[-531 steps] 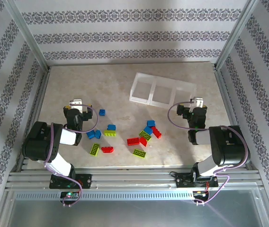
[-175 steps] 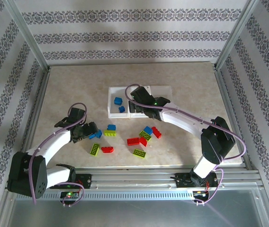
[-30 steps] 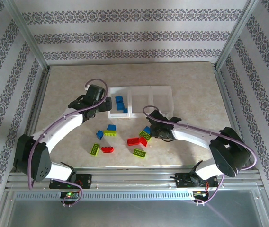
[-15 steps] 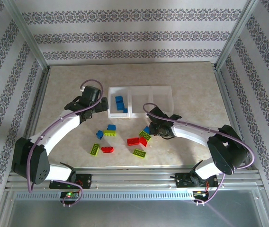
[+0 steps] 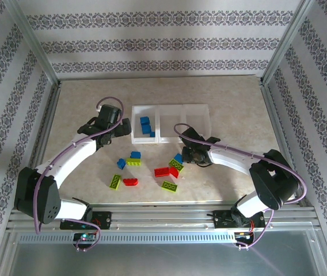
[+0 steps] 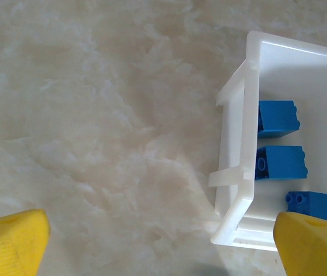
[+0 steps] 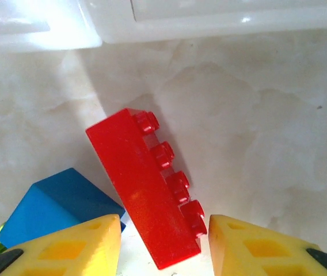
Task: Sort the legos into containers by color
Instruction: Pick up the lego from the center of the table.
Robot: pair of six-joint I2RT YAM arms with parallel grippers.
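The containers are a white three-bin tray; its left bin holds three blue legos. My left gripper hangs open beside the tray's left wall, holding nothing. My right gripper is low over the table just in front of the tray. Its yellow fingers stand either side of a red lego lying on its side, with thin gaps left. A blue lego lies against the left finger.
Loose legos lie on the table in front of the tray: blue, lime green and red. The tray's middle bin and right bin show no bricks. Cage posts and rails border the table.
The right gripper's jaws have narrowed around the red lego and the arm has settled over it. The left gripper has drawn slightly back to the left of the tray.
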